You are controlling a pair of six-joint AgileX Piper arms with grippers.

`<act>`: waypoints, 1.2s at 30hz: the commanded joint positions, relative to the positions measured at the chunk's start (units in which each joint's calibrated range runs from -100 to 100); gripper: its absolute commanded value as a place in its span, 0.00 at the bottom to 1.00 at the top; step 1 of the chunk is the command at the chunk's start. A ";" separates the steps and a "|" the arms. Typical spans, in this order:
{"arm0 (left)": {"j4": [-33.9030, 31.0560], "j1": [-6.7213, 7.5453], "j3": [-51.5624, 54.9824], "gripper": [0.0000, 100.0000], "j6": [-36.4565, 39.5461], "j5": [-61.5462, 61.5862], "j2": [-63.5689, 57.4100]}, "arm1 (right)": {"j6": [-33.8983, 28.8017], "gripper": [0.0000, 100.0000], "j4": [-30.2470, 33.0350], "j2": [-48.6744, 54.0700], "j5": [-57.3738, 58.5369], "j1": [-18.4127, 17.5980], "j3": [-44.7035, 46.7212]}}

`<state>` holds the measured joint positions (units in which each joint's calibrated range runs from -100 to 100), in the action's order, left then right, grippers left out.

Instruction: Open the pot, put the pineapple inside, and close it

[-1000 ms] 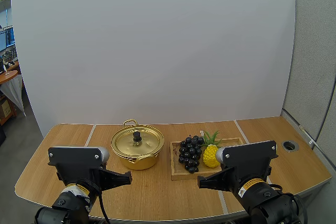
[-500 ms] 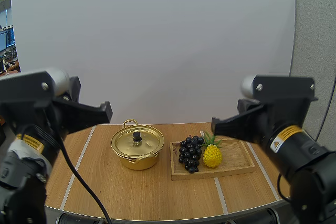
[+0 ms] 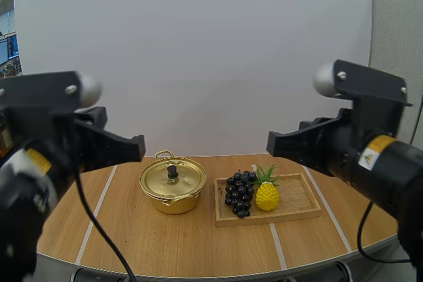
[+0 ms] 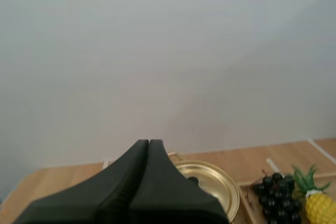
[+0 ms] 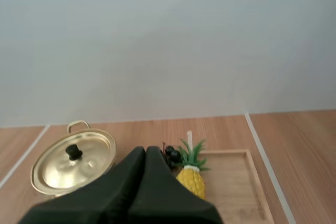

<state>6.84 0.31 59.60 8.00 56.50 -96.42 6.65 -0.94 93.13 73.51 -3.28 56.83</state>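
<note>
Table (image 3: 165,242) holds the pot (image 3: 173,186), lid on, at 5 o'clock from the nearer left tool (image 3: 140,146); it and the right tool (image 3: 271,142) are clenched, empty.

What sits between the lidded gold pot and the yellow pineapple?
High view: a bunch of dark grapes on the wooden tray, beside the yellow pineapple.

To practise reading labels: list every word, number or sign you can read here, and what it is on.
Right arm's yellow label: warning triangle sign; words too small to read.
Left arm's yellow label: too blurred to read.
No text: pot, pineapple, grapes, tray.
</note>
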 commanded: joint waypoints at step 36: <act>14.37 0.05 -7.70 1.00 -33.92 13.12 59.78 | 0.29 1.00 1.71 -36.55 -2.29 0.25 -0.31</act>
<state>12.88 0.31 53.50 -15.35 67.61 -42.34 6.57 0.30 56.31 71.71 -3.28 56.83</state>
